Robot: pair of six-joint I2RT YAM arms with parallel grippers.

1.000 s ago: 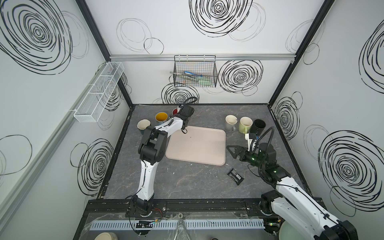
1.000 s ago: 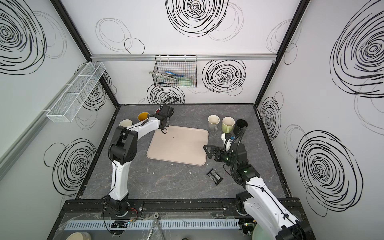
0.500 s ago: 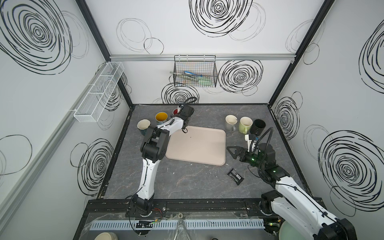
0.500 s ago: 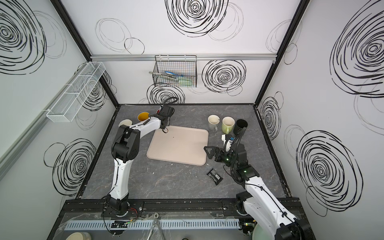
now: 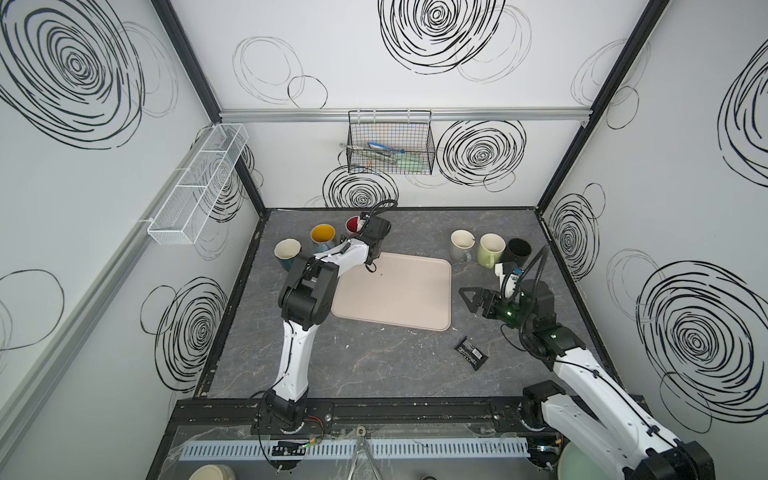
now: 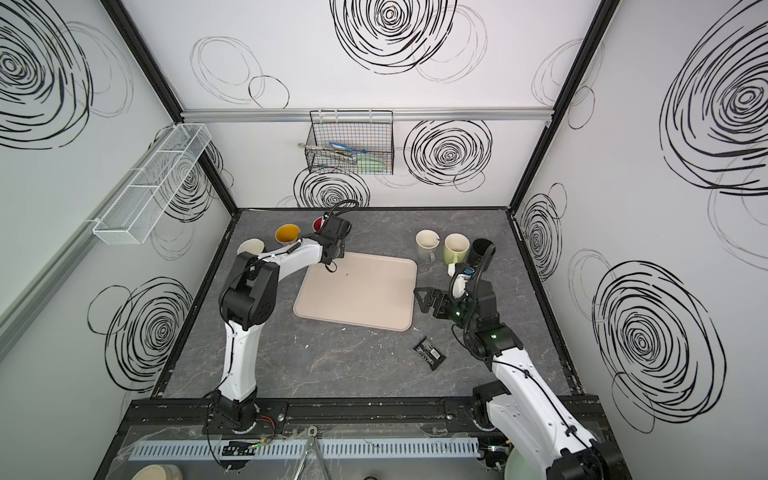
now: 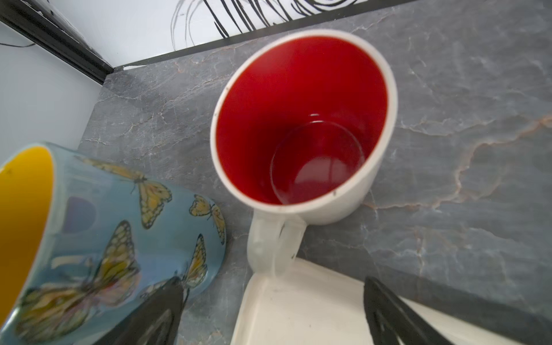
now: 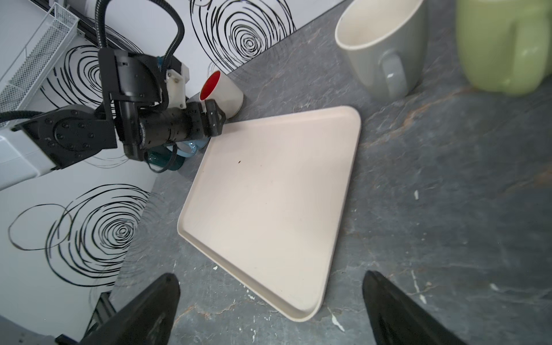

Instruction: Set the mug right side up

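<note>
The mug (image 7: 298, 104), white outside and red inside, stands upright with its mouth up at the back left of the table, in both top views (image 5: 353, 224) (image 6: 318, 223) and in the right wrist view (image 8: 222, 92). Its handle points at the tray corner. My left gripper (image 7: 273, 286) is open just in front of that handle, with nothing between its fingers (image 8: 213, 118). My right gripper (image 8: 271, 283) is open and empty, well above the table beside the tray's right edge (image 5: 467, 297) (image 6: 422, 299).
A beige tray (image 5: 395, 291) lies mid-table. A blue butterfly mug (image 7: 104, 224) with a yellow inside stands close beside the red-lined one, and a cream-lined mug (image 5: 287, 251) stands further left. Grey (image 5: 461, 245), green (image 5: 490, 249) and black (image 5: 518, 249) mugs stand back right. A black packet (image 5: 470, 352) lies front right.
The left arm's elbow has edged slightly to the right, and its gripper now stands open in front of the mug's handle. The mug has stayed put, and the right arm has moved slightly to the right.
</note>
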